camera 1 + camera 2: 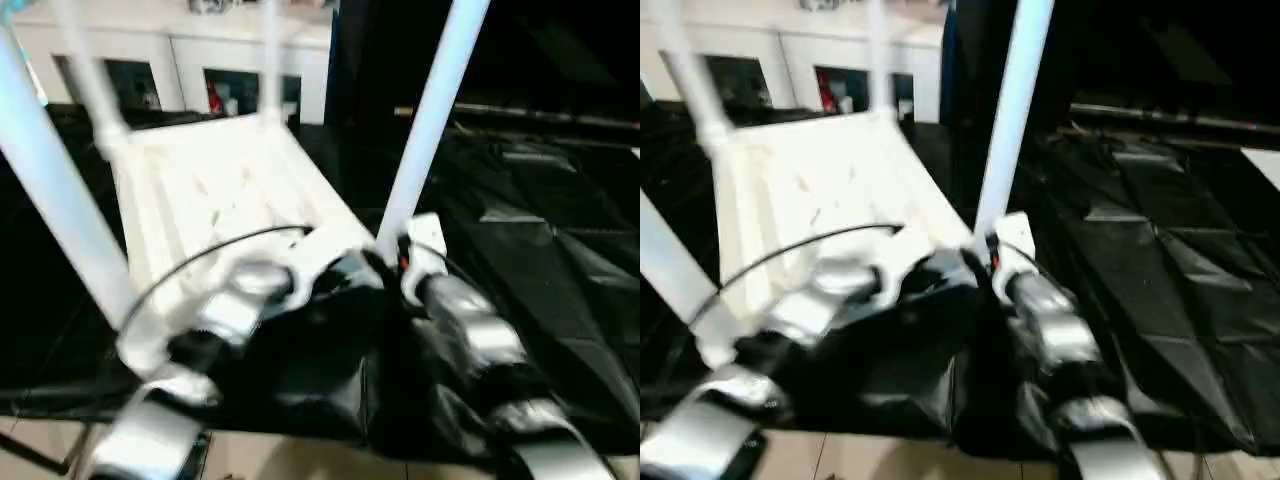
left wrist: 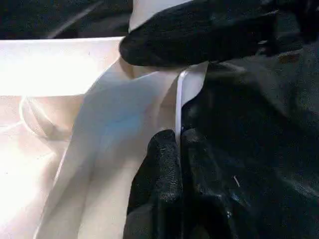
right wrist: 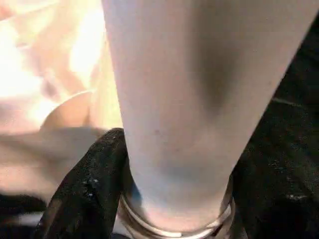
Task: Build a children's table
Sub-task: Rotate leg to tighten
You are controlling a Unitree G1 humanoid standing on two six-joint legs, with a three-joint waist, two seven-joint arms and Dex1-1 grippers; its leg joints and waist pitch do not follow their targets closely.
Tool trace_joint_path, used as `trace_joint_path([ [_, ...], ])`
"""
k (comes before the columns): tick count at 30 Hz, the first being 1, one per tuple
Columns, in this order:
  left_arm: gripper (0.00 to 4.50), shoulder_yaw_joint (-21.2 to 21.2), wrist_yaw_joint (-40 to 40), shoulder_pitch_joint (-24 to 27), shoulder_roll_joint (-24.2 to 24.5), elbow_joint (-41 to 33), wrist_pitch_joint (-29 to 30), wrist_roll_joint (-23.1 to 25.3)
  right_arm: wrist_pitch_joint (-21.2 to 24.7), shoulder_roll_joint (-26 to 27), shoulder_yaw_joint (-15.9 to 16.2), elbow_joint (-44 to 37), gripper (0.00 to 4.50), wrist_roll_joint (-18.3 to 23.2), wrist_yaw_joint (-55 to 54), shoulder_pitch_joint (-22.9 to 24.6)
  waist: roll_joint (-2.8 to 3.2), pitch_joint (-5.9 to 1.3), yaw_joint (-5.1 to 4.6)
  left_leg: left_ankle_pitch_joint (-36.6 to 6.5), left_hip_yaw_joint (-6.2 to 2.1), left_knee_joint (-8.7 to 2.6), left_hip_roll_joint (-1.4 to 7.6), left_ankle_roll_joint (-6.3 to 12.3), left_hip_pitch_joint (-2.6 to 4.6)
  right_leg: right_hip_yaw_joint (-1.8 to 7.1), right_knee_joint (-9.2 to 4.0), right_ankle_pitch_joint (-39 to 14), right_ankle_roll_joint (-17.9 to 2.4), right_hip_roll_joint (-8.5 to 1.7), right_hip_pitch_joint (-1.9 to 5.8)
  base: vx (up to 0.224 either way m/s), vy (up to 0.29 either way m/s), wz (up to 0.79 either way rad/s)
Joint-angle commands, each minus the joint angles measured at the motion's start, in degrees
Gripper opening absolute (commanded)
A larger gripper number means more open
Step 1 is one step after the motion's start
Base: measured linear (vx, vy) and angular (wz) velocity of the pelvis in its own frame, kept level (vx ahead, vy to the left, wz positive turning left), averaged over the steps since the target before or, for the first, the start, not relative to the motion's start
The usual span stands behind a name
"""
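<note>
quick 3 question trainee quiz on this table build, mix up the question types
1. True or false: the white plastic rectangular tabletop lies with its ribbed underside up.
2. How many long white tapered tubular legs stand up from the tabletop? A two, B three, C four.
3. Fill in: the right gripper is closed around the base of the near-right ___.

Key:
1. True.
2. C: near-left leg, two far legs, and the near-right one.
3. Leg. The left gripper pinches the tabletop's edge.
</note>
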Motion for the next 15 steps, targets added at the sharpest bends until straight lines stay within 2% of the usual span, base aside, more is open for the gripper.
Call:
trace_joint_path([
  [1, 0.0, -2.14, 1.61, -0.05, -3.57, 1.64, -0.77, -0.16, 0.2, 4.21, 5.49, 2.06, 2.66, -1.73, 2.96, 0.47, -0.02, -2.61, -0.05, -11.8, -0.19, -3.93, 1.01, 0.28, -0.27, 2.44, -4.62, -12.38, -8.38, -2.91, 2.61, 0.0, 0.0, 0.0],
  [2, 0.0, -2.18, 1.57, -0.08, -3.55, 1.75, -0.97, -0.1, -0.16, 4.3, 5.75, 1.95, 3.01, -1.91, 3.39, 0.51, 0.02, -2.62, -0.05, -11.5, -0.17, -3.91, 1.0, 0.52, -0.3, 2.44, -4.53, -11.55, -8.63, -2.89, 2.65, 0.0, 0.0, 0.0],
  [4, 0.0, -1.92, 1.33, -0.09, -3.05, 1.99, -1.47, -0.19, -0.57, 4.58, 4.98, 1.71, 3.36, -0.68, 5.03, 0.59, 0.11, -2.59, -0.07, -11.47, -0.12, -3.9, 0.97, 1.0, -0.29, 2.42, -4.5, -10.53, -9.12, -2.87, 2.69, 0.0, 0.0, 0.0],
  [7, 0.0, -1.64, 0.16, -0.01, -1.89, 1.87, -2.12, -0.53, -0.61, 3.59, 4.98, 1.15, 3.57, -0.02, 7.4, 0.85, -0.01, -2.44, -0.08, -13.28, -0.11, -4.03, 1.01, 1.42, -0.2, 2.39, -4.79, -13.26, -9.0, -2.94, 2.63, 0.0, 0.0, 0.0],
  [8, 0.0, -1.33, -1.25, 0.12, -0.86, 1.62, -2.62, -0.89, -0.7, 2.4, 5.41, 0.59, 3.72, 0.1, 9.46, 1.11, -0.01, -2.38, -0.03, -14.32, -0.18, -4.12, 1.0, 1.53, -0.23, 2.39, -5.14, -16.11, -8.32, -3.07, 2.62, 0.0, 0.0, 0.0],
  [11, 0.0, -0.98, -4.85, 0.63, 1.36, 0.92, -3.83, -1.42, -1.98, -0.56, 6.59, -1.07, 3.72, -0.44, 14.01, 1.76, -0.1, -2.35, -0.15, -14.59, -0.19, -4.18, 1.14, 1.55, -0.26, 2.44, -5.24, -17.14, -7.91, -3.12, 2.47, 0.0, 0.0, 0.0],
  [15, 0.0, -1.18, -11.24, 1.86, 5.16, -0.74, -5.06, -2.47, -2.33, -5.78, 8.94, -5.69, 3.72, 0.1, 24.55, 3.78, -0.25, -2.37, -0.15, -13.69, -0.18, -4.13, 1.2, 2.39, -0.41, 2.44, -5.08, -15.82, -8.24, -3.1, 2.64, 0.0, 0.0, 0.0],
])
